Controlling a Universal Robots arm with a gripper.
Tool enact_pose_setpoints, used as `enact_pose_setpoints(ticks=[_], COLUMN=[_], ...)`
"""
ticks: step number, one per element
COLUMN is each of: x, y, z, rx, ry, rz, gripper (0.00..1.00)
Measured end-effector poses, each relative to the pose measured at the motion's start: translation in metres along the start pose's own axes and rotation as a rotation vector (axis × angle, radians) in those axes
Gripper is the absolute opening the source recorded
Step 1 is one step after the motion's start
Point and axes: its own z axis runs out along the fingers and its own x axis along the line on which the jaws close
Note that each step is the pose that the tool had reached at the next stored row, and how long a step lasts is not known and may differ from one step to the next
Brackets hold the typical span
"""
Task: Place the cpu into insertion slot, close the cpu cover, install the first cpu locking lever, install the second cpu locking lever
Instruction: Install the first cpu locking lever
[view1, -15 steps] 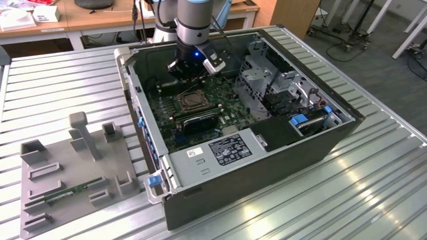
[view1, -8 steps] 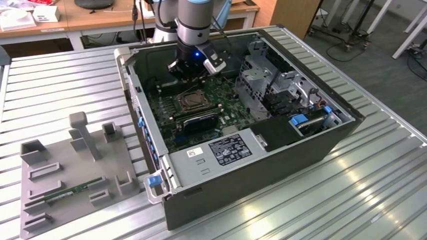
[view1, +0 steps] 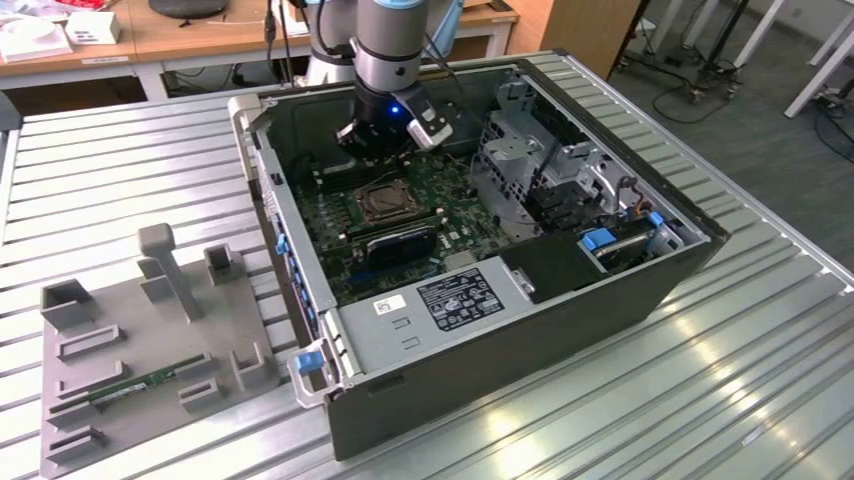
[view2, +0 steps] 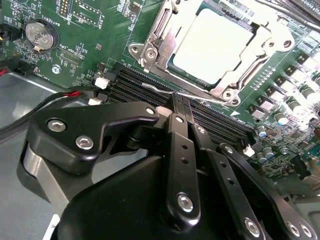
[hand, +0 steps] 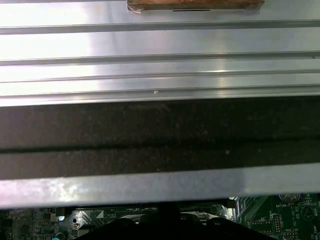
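Gripper (view2: 181, 106) pinched narrow at socket edge

Fingers drawn together, tips at thin locking lever (view2: 205, 96), above black memory slots (view2: 131, 79). Just beyond tips: cpu (view2: 215, 45) seated in insertion slot (view2: 141, 50), cpu cover (view2: 161, 47) down. Board print too small to read.

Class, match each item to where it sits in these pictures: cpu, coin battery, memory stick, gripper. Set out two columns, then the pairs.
Column 1:
1 cpu
2 coin battery
3 memory stick
4 gripper

Column 2:
A on the grey tray outside the case
B over the black memory slots
C framed by the cpu cover
D on the green board, apart from the socket

Pairs: 1-C, 2-D, 3-A, 4-B
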Motion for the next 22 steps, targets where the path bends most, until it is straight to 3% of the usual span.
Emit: enact_pose_setpoints(ticks=[22], x=[0.0000], y=[-0.0009], z=[0.0058], rx=[-0.0003], ry=[-0.0002], rz=[0.000], gripper=[0.11])
